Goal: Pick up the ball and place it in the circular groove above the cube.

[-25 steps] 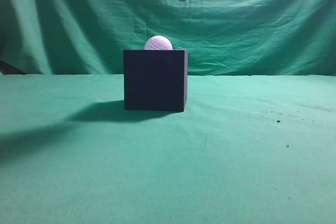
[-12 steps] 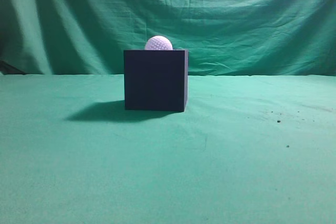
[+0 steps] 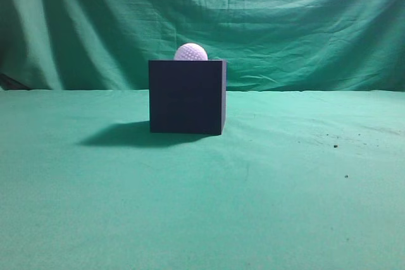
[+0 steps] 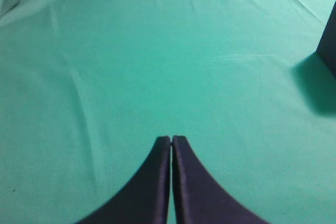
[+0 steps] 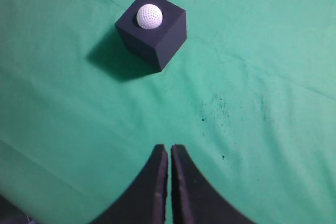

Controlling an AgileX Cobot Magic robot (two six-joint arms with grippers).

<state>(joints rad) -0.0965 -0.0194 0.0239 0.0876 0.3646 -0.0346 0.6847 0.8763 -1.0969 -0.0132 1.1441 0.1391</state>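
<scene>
One ball, white and dimpled, seated on top of the cube; in the right wrist view the ball sits at the middle of the cube's top face, its lower part sunk below the rim.

One cube, matte dark navy-black, plain faces, standing on the green cloth-covered surface nearer the far edge than the near edge, roughly midway between the left and right edges. Shadow cast on the cloth to its left.

Left end effector: fingers pressed together, holding nothing, above bare cloth. A corner of the cube shows at the right margin of its view, well apart from the tips.

Right end effector: fingers pressed together, holding nothing, high above the surface and well apart from the cube.

Several small dark specks on the cloth to the right of the cube.

Green drape hanging behind the far edge.
</scene>
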